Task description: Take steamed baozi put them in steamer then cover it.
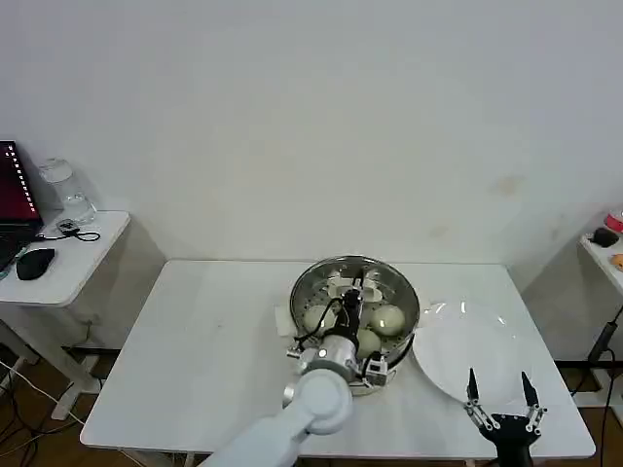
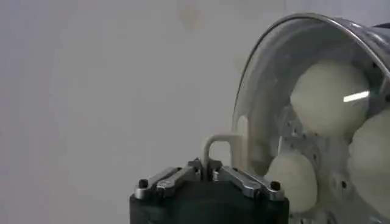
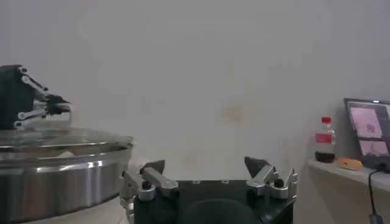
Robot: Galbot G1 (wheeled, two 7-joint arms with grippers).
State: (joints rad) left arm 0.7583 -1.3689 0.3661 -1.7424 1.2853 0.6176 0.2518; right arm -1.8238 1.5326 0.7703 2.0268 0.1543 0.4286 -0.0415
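The steamer point(image 1: 356, 309) is seen just below the centre of the head view — a round, shiny steel pot on the white worktop point(image 1: 195, 360), its perforated tray dotted with holes. Inside it the steamed baozi point(image 1: 385, 319) are gathered: smooth, cream-white, dome-shaped buns, 3 of them clearly made out from above, much smaller than the pot. A glass lid point(image 2: 268, 91) with a pale looped handle point(image 2: 222, 149) is laid over the pot; through it the buns are seen in the left wrist view.

The left tool point(image 1: 351, 292) is placed directly above the steamer's middle, its fingers pinched together on the lid's handle. The right tool point(image 1: 501, 394) is held at the lower right of the head view, its fingers spread wide with nothing between them, just over the near edge of a flat white plate point(image 1: 467, 345) that lies beside the steamer — well apart from the buns.
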